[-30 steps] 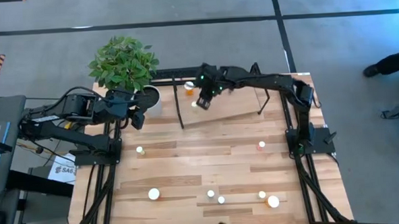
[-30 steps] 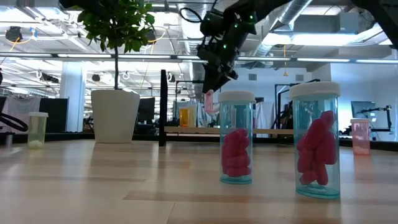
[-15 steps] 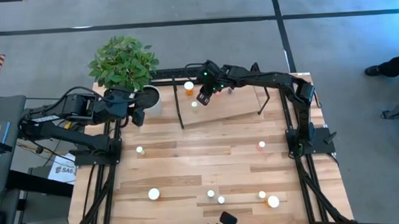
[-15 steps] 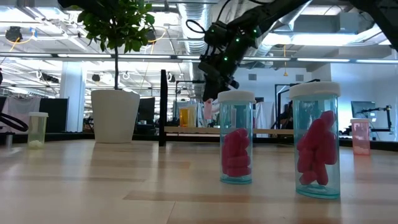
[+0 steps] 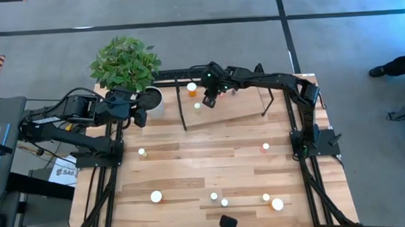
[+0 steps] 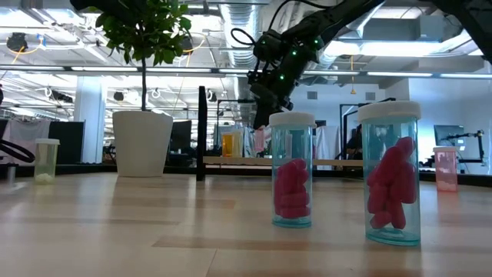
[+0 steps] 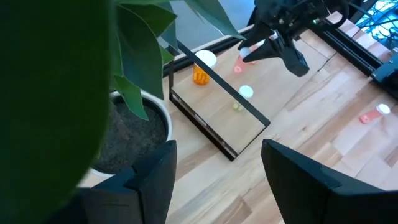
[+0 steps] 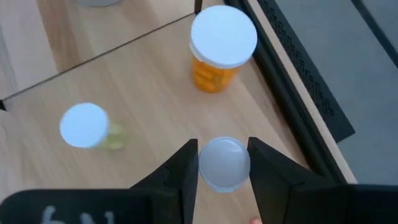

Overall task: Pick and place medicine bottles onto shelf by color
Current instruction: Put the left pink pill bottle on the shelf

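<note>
Gripping a white-capped bottle (image 8: 224,163) between its two fingers (image 8: 185,168), the right gripper (image 5: 210,98) hangs over the shelf (image 5: 236,110) at the far side of the table (image 5: 191,172); the jaws are nearly closed on the cap, and in the left wrist view the bottle's body looks pinkish-red. Just ahead of that gripper on the shelf board stands an orange bottle (image 8: 221,50), and off to one side of it stands a pale bottle (image 8: 87,126); both are clear of the fingers. In the low view the held bottle is lifted above the shelf board, partly hidden behind a nearer pink-pill bottle (image 6: 292,169).

Well away from the right gripper, toward the near edge of the table, more bottles stand scattered, among them a second tall pink-pill bottle (image 6: 390,173) and a large white-capped one (image 5: 156,195).

The left gripper (image 5: 138,119) waits beside the white plant pot (image 5: 150,98) with its green plant (image 5: 125,62), its fingers (image 7: 158,180) spread apart and holding nothing
</note>
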Controlling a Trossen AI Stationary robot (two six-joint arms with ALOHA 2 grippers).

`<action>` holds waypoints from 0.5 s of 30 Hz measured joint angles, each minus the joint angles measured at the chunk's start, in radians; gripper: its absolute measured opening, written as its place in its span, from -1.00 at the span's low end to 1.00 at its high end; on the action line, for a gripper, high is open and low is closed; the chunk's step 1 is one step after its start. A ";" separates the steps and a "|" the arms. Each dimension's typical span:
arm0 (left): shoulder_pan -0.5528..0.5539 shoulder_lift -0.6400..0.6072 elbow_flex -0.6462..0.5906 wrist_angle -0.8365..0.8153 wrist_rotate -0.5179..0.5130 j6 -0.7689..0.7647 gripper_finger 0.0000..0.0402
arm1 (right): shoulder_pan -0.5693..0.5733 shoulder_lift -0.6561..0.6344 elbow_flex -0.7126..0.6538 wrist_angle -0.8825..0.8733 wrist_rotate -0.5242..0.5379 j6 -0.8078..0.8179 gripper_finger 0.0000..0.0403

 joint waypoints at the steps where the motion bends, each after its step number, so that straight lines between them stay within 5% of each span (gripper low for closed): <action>1: 0.000 0.000 0.000 0.000 0.000 -0.003 0.10 | 0.001 0.000 0.000 0.003 0.000 0.001 -0.30; 15: 0.000 0.003 -0.001 0.000 0.019 -0.015 0.10 | -0.001 0.000 -0.074 0.040 0.001 0.166 -0.28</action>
